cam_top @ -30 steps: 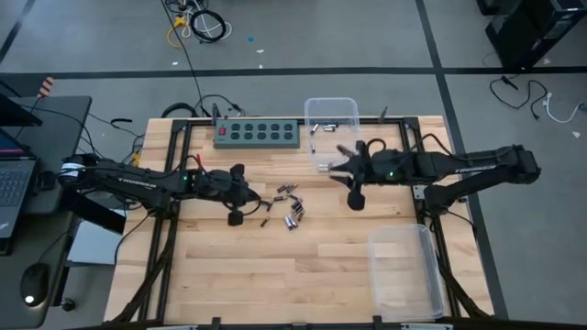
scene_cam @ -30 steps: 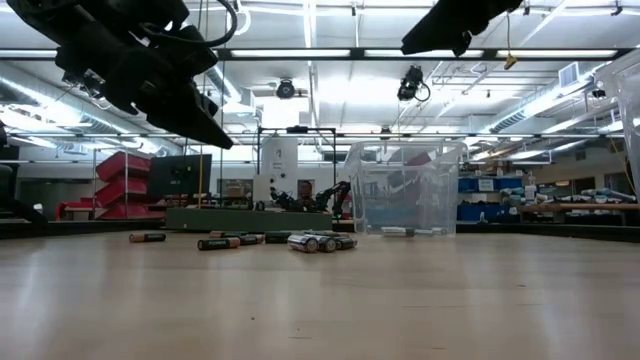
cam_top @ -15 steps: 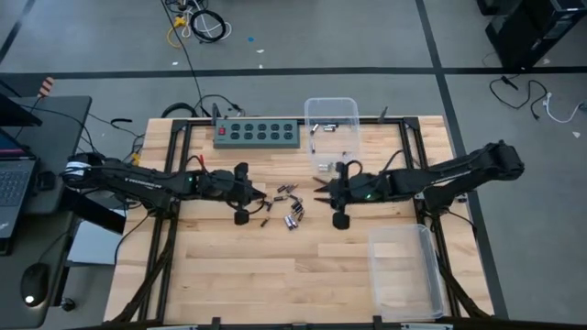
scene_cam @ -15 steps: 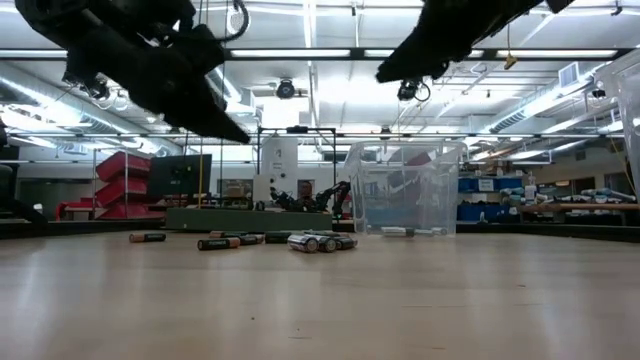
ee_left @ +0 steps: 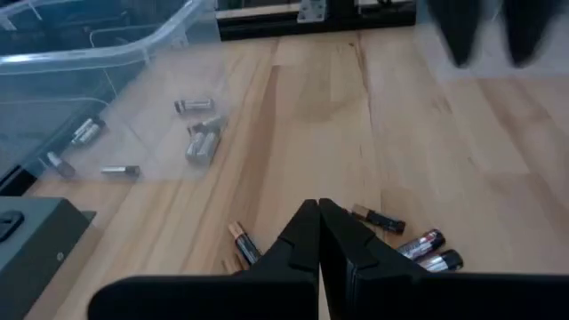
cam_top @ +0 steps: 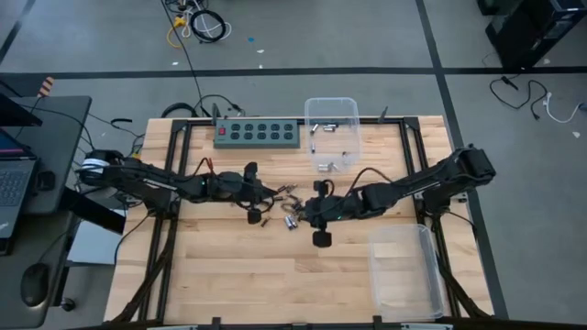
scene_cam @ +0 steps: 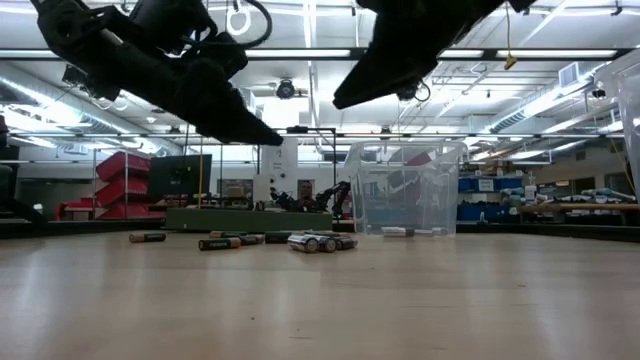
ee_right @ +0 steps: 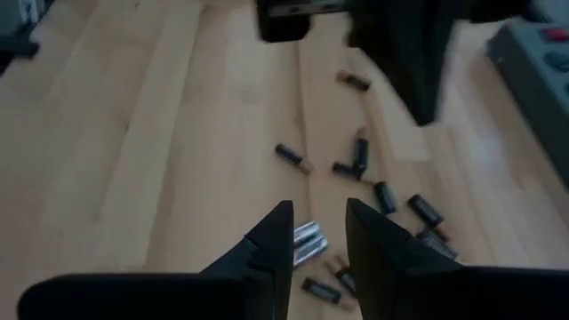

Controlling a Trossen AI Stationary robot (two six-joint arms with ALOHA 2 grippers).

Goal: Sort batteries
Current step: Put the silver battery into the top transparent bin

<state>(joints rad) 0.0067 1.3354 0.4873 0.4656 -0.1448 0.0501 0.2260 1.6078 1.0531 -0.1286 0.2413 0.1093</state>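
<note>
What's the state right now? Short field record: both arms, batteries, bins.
left gripper: fingers shut, empty, above the loose batteries
right gripper: fingers open, empty, over the pile from the other side
loose batteries: scattered mid-table, between the two grippers
far bin: clear, holds a few batteries
near bin: clear, contents cannot be told
power strip: green, at the table's far edge

Two slim black jointed arms; thin cables along links; left end effector point(ee_left: 318, 233) fingers dark, tapered, wedge-shaped.
</note>
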